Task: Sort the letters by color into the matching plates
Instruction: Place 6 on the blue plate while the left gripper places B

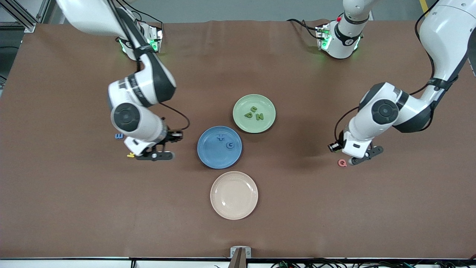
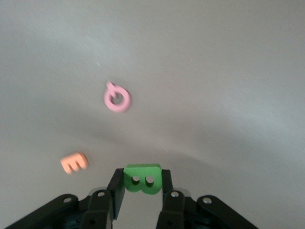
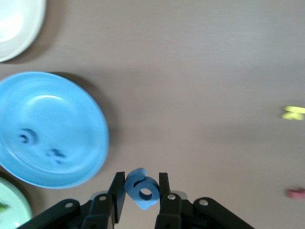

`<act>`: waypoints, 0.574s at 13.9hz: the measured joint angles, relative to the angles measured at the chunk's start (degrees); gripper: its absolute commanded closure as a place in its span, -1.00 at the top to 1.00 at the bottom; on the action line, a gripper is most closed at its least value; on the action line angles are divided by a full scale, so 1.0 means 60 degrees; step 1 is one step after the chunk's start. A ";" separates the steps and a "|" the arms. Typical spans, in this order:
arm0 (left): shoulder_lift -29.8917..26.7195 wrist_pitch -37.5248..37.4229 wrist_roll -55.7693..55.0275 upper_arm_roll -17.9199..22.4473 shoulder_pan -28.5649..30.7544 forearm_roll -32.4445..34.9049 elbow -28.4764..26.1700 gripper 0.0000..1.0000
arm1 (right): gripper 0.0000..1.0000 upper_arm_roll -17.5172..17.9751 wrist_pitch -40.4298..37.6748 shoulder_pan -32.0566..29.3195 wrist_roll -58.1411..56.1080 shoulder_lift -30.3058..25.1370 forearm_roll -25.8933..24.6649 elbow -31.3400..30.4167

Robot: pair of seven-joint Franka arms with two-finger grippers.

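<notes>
My left gripper (image 2: 141, 178) is shut on a green B (image 2: 143, 181) and hangs over the table beside a pink Q (image 1: 342, 162), toward the left arm's end. My right gripper (image 3: 141, 184) is shut on a blue 9 (image 3: 143, 190) and is over the table beside the blue plate (image 1: 212, 153), toward the right arm's end. That plate holds a blue + (image 1: 220, 138) and a G (image 1: 230, 145). In the pale green plate (image 1: 264, 103) lie a green C (image 1: 254, 109), P (image 1: 248, 115) and N (image 1: 259, 117). A blue E (image 1: 119, 136) lies on the table by the right arm.
A cream plate (image 1: 234, 195) stands nearer the front camera than the blue one. A yellow letter (image 1: 130, 155) lies under the right gripper's side. An orange E (image 2: 74, 162) and the pink Q (image 2: 117, 99) lie below the left gripper. A reddish letter (image 3: 295, 192) shows in the right wrist view.
</notes>
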 measured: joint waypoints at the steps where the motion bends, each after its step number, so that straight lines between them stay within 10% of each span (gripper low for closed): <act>1: 0.0000 -0.0133 -0.0176 -0.0238 -0.0011 0.0000 -0.0049 -1.00 | -0.56 -0.0001 0.0417 0.0241 0.0184 0.0249 0.0042 0.0000; 8: 0.0241 -0.0416 -0.1128 -0.1113 -0.0617 -0.0015 -0.0614 -1.00 | -0.54 -0.0011 0.2726 0.1535 0.0877 0.1749 0.0066 0.0033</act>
